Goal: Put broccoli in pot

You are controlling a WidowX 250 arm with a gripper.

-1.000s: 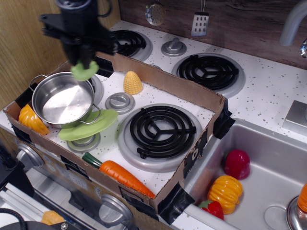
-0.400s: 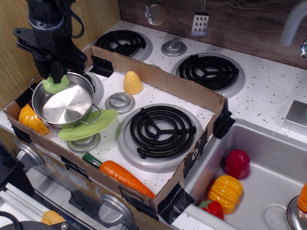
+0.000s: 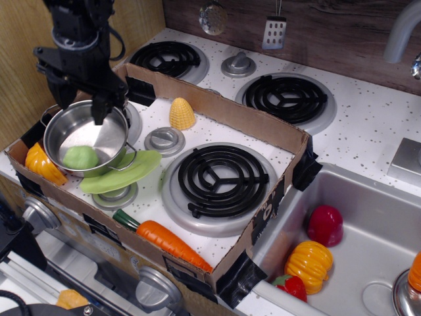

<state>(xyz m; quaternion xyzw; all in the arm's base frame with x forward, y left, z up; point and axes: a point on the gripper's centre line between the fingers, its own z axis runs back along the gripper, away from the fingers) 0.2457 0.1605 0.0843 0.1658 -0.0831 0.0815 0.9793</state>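
The broccoli, a small pale-green bumpy lump, lies inside the pot near its front-left wall. The pot is a shiny steel pot with wire loop handles, standing at the left of the cardboard tray, partly on a flat light-green plate. My black gripper hangs over the pot's back rim, open and empty, with one finger left of the rim and one over the pot's inside.
A yellow corn cone stands to the right of the pot. A carrot lies at the tray's front. An orange piece sits at the tray's left corner. The cardboard tray wall surrounds the burner. Toy vegetables lie in the sink.
The gripper carried the broccoli left and down over the pot, then opened. The broccoli dropped into the pot and the gripper has moved down slightly.
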